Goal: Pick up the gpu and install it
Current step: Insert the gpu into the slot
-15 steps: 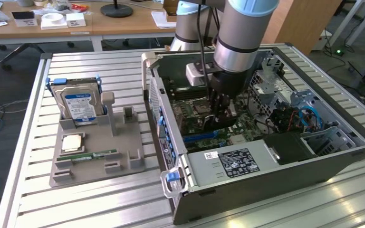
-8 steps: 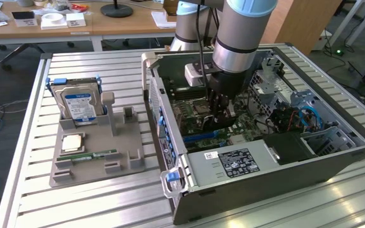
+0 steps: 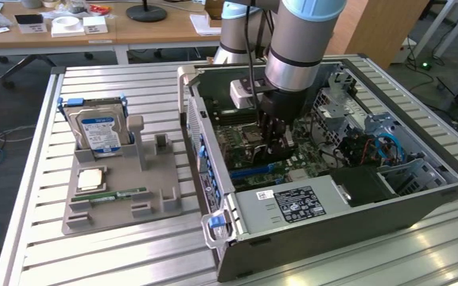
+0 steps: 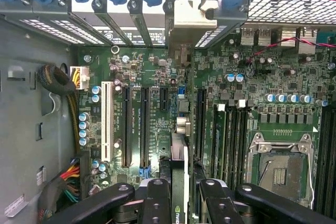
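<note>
The black claw (image 4: 182, 186), with jointed, bolted fingers (image 4: 157, 203), is clenched on the gpu (image 4: 179, 158). The gpu is a thin flat card, seen here by its edge, and it is held upright over the green motherboard (image 4: 157, 66) with its long dark slots. I cannot tell if the card sits in a slot. All this is inside the open grey metal computer case (image 3: 348, 232). Beside the case, on the ribbed metal surface (image 3: 133, 256), a grey plastic holder (image 3: 145, 196) carries a silver hard drive (image 3: 98, 134) standing upright.
</note>
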Motion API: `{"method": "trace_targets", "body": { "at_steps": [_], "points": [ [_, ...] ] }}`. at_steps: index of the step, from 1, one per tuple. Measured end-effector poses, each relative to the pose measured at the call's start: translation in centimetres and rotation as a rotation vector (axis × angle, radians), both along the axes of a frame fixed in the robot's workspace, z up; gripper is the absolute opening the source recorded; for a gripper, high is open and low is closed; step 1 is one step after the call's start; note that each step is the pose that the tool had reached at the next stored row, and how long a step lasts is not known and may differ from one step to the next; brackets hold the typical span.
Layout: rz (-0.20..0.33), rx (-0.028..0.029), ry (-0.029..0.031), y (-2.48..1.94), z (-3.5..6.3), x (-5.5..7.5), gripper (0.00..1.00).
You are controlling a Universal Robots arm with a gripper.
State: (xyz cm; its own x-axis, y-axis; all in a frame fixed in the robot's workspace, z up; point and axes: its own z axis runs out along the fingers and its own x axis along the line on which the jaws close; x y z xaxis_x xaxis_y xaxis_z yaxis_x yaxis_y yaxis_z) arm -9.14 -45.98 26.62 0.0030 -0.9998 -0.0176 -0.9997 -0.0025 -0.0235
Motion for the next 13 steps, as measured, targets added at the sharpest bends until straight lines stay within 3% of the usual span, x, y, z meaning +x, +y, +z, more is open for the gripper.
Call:
{"method": "trace_targets", "body": {
  "at_steps": [13],
  "points": [
    [0.0,0.0,-0.0001,0.01,-0.3,-0.22,0.26]
  ]
}}
